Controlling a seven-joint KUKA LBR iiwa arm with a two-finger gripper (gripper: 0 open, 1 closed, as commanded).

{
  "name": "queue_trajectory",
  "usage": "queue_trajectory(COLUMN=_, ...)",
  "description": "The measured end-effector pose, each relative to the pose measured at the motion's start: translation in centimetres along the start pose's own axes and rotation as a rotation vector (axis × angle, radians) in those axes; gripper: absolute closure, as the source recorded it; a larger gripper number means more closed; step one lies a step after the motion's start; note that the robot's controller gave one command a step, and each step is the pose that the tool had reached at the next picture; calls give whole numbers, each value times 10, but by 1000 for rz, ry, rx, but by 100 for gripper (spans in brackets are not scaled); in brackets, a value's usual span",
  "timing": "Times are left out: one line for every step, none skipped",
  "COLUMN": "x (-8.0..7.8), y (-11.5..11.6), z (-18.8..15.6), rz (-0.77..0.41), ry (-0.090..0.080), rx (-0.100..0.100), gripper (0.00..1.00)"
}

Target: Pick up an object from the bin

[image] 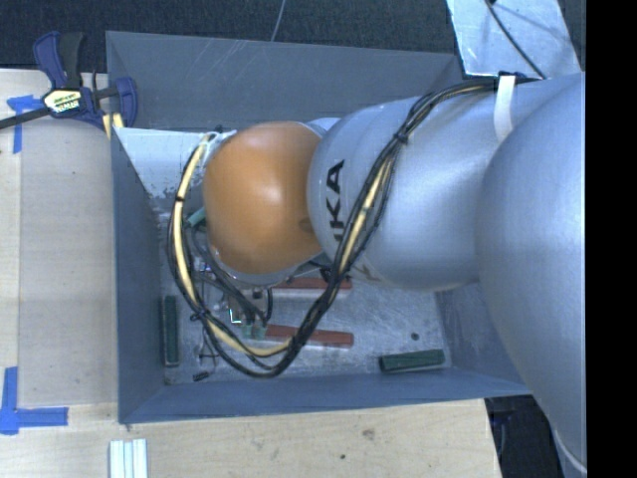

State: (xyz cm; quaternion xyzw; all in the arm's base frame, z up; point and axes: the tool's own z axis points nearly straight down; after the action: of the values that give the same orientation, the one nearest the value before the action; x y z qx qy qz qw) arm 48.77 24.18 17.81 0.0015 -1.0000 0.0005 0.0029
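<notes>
Nearest the gripper lay a reddish-brown stick, flat on the floor of the grey bin, just below and to the right of the orange wrist cover. It looked the likeliest thing to be taken, though nothing showed the gripper round it. A second reddish-brown stick lay close under the cover's lower edge, partly hidden by the cables. Both looked thin, stiff and light, and perhaps smooth enough to roll or skid, so a hold across the narrow width near mid-length seemed best. A first dark green bar lay to the lower left of the cover, close along the bin's wall, which would likely crowd a grasp there. A second dark green bar lay well to the cover's lower right. The arm reached in from the right with its wrist bent downward, so the cover faced the camera and hid the gripper's working end; whether it was spread or pressed together could not be told.
</notes>
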Motion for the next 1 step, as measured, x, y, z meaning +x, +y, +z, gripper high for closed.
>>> queue_trajectory(x=-2, y=-1, z=-4, rz=4, ry=-8, rx=-2, gripper=100)
